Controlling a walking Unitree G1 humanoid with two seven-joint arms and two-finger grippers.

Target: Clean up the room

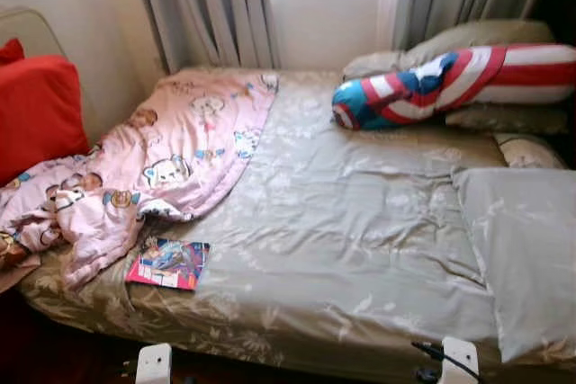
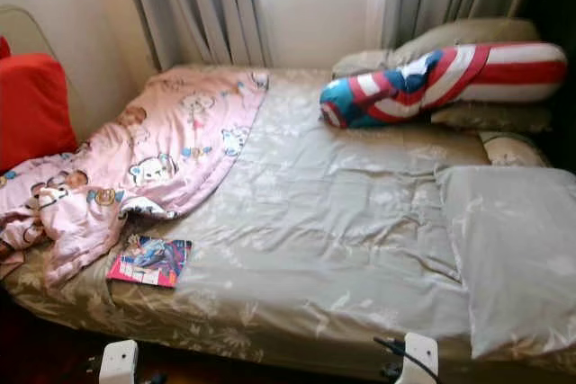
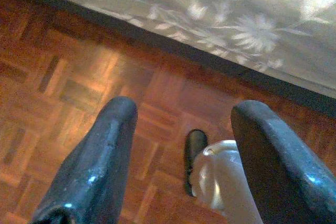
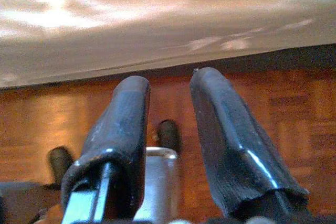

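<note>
Bedroom, unmade bed (image 1: 360,249) under a curtained window; both arms hang low at the near edge.

Grey floral sheet mostly bare. Pink cartoon blanket (image 1: 171,159) bunched along the robot's left side, red pillow (image 1: 36,110) against the wall there. Striped shield-pattern bolster (image 1: 450,83) lies crosswise at the far right, grey pillow (image 1: 522,258) near right. Magazine (image 1: 168,263) flat on the near left corner, just beside the blanket's hem, long axis roughly across the bed edge. Likely first pickup: it sits ahead of and above the left gripper (image 3: 184,150), so the left arm is nearer. Left fingers spread wide, empty, pointing down at parquet floor (image 3: 79,77). Right gripper (image 4: 168,124) also aimed floorward below the mattress edge, fingers parted a little, holding nothing.
</note>
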